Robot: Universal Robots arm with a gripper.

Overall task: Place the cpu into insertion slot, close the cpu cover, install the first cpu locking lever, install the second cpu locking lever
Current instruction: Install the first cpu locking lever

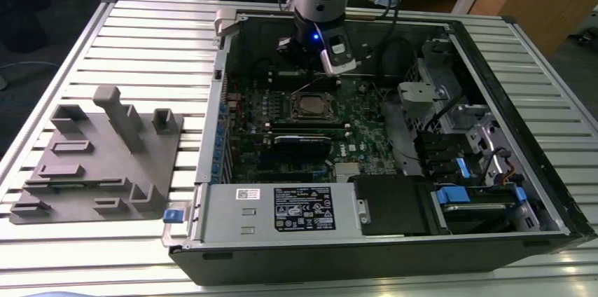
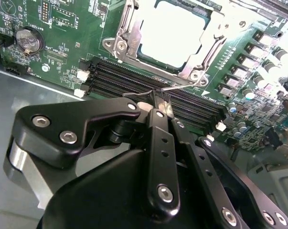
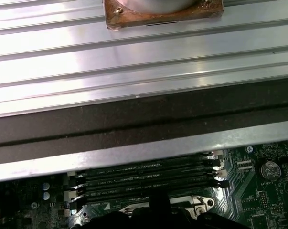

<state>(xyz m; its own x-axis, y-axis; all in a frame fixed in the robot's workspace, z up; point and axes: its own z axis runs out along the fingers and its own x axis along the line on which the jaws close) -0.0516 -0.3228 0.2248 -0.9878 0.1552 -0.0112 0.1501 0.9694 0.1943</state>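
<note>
The chip (image 2: 175,36) sits in its socket (image 2: 112,45) on the green board (image 2: 62,28), with the metal cover (image 2: 128,21) lying down around it; the claw (image 2: 158,106) is clenched, its tips at a thin wire lever (image 2: 182,86) just beside the socket, over the long black memory slots (image 2: 120,81); whether it pinches the wire is unclear; the open computer case (image 1: 374,255) rests on the slatted bench (image 1: 140,38), a grey tray (image 1: 103,164) on the exterior view's left.
</note>
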